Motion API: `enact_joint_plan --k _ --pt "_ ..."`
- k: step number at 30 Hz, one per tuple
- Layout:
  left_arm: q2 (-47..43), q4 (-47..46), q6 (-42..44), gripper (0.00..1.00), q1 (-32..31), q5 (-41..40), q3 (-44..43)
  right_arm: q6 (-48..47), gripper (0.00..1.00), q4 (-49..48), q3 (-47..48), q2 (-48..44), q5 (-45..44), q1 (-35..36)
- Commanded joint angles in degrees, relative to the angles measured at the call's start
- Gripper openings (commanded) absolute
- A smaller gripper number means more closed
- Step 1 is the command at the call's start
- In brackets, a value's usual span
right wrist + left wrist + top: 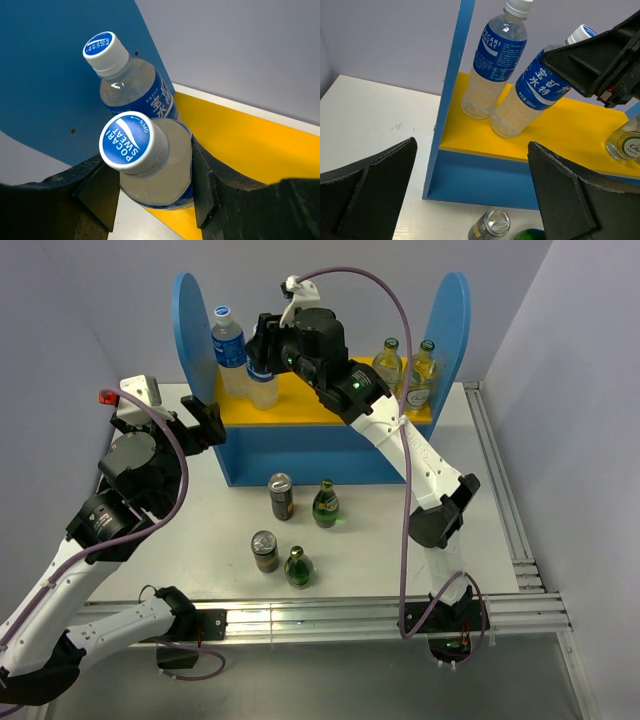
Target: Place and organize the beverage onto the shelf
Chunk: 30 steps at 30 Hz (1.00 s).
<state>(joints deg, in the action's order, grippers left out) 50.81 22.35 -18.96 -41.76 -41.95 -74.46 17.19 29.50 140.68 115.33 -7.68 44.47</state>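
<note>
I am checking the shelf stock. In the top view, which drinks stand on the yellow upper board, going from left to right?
upright Pocari Sweat bottle → tilted Pocari Sweat bottle → first glass bottle → second glass bottle

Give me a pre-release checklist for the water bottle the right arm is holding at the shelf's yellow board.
1. Right gripper shut on the held bottle: ok.
2. Bottle upright: not ok. In the left wrist view it leans, cap tipped away from the standing bottle.
3. Base flat on the yellow board: cannot tell. The base is over the board, but contact is unclear.
4. Gap to the standing bottle: cannot tell. Their bases look very close.
5. Left gripper open and off both bottles: ok.
6. Bare board between it and the glass bottles: ok.
</note>
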Motion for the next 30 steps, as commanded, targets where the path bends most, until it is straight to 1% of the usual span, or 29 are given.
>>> enact_joint_plan --k 1,4,5,6,8,10,14,17,20,23,24,27,28,29,30 --pt "-0.5 -0.7 0.2 0.99 -0.5 -1.3 -0.2 1.5 0.0 -7.3 3.0 -0.2 1.4 0.1" --pt "-0.5 -0.6 0.3 0.99 -0.8 -1.5 -0.3 1.4 0.35 -7.6 1.1 -1.2 0.8 0.1" --pt "-0.6 -0.6 0.3 0.99 -0.9 -1.6 -0.3 1.1 0.59 -8.0 0.5 -1.5 0.0 0.2" --pt "-0.5 -0.6 0.3 0.99 -0.9 -1.6 -0.3 1.0 0.67 -8.2 -0.7 -1.9 -0.3 0.2" --pt "-0.6 -0.6 0.4 0.99 -1.0 -1.7 -0.3 0.7 0.9 -8.2 -1.3 -2.6 -0.9 0.3" --pt "-0.6 -0.6 0.4 0.99 -1.0 -1.9 -0.2 0.3 1.0 -8.0 -1.6 -2.9 -1.5 0.4" --pt "-0.6 -0.6 0.5 0.99 -1.1 -2.3 -0.1 0.1 1.0 -8.0 -2.7 -3.8 -2.2 0.7" --pt "-0.6 -0.6 0.6 0.99 -1.4 -2.7 0.0 0.1 1.0 -9.2 -6.1 -6.1 -3.7 1.1" --pt "-0.5 -0.3 0.9 0.99 -2.6 -4.6 0.0 -0.4 1.0 -10.7 -11.8 -9.8 -6.1 2.1" --pt "-0.4 0.8 1.4 0.99 -5.2 -8.0 -0.1 -1.5 1.0 -13.6 -19.9 -15.6 -10.2 4.1" --pt "-0.4 0.9 1.6 0.99 -6.0 -8.7 0.0 -2.1 1.0 -14.5 -24.8 -19.3 -11.8 4.8" --pt "-0.3 1.1 1.4 0.99 -8.8 -10.8 1.1 -3.8 1.0 -18.3 -34.7 -25.1 -17.6 8.9" --pt "-0.3 1.5 1.1 0.99 -9.3 -11.3 1.5 -4.1 1.0 -19.0 -37.1 -29.0 -19.1 10.1" --pt "0.0 2.1 0.2 0.99 -10.3 -11.4 1.9 -4.8 1.0 -20.3 -39.6 -31.0 -22.7 12.9" --pt "0.3 2.5 -0.5 0.99 -10.6 -11.2 2.1 -5.0 1.0 -21.1 -44.7 -33.0 -24.1 14.5"
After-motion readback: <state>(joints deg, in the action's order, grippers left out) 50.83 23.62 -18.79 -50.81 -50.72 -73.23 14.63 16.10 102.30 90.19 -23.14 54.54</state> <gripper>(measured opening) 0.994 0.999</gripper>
